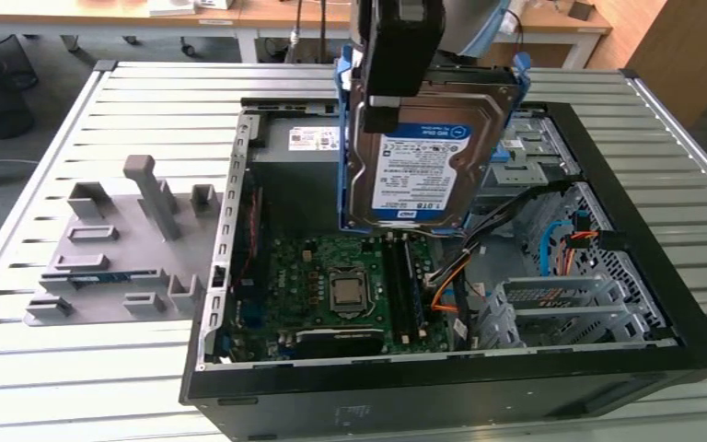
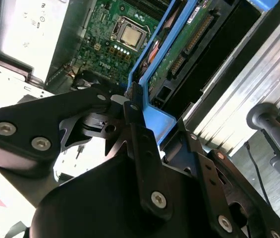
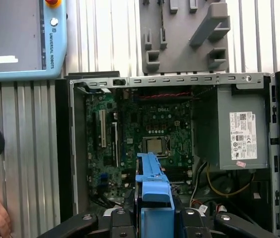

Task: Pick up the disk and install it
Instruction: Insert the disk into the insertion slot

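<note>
End effector (image 1: pixel 388 109) clamped on the disk (image 1: pixel 452 124) by its blue carrier frame (image 3: pixel 152 178), hung on edge above the open computer case (image 1: pixel 452 382) (label (image 1: pixel 412 170) facing the exterior view), apparently to clear motherboard (image 1: pixel 329 267) and cables (image 1: pixel 446 276); not yet installed.

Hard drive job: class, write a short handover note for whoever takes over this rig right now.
Gripper: shut on the hard drive, gripping it at its blue carrier frame.
Position: the drive hangs on end in the air above the open computer case, over the motherboard.
Done: pick-up.
Left: the drive is not yet seated in the case.
</note>
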{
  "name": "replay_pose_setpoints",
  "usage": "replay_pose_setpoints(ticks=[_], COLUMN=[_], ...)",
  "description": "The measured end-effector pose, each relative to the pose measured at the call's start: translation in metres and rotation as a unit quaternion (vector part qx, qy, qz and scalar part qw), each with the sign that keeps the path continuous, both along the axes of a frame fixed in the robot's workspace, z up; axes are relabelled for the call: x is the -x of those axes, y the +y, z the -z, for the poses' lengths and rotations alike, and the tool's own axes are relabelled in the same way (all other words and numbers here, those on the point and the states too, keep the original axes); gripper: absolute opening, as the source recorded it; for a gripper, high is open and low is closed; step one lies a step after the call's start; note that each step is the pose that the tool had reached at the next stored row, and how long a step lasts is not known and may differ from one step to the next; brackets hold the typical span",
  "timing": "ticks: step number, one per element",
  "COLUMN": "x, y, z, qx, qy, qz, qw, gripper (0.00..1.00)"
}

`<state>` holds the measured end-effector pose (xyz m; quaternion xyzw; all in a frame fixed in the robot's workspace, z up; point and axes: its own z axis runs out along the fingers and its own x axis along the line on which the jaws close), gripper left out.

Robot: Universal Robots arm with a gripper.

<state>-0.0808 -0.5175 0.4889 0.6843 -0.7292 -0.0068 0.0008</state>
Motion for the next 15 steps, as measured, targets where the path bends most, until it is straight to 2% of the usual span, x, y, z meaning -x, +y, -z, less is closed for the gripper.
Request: replay_pose_setpoints(ticks=[10, 12, 15], x=[-0.029, -0.029, -0.03], y=[-0.0039, -0.0061, -0.0123], z=[0.0036, 0.0048, 0.0064], qx=[0.0016, 0.0017, 0.0016], qy=[0.0, -0.0002, -0.0006], qz=[0.0, 0.0, 0.0], qw=[1.0, 1.0, 1.0], gripper=[0.36, 0.36, 0.36])
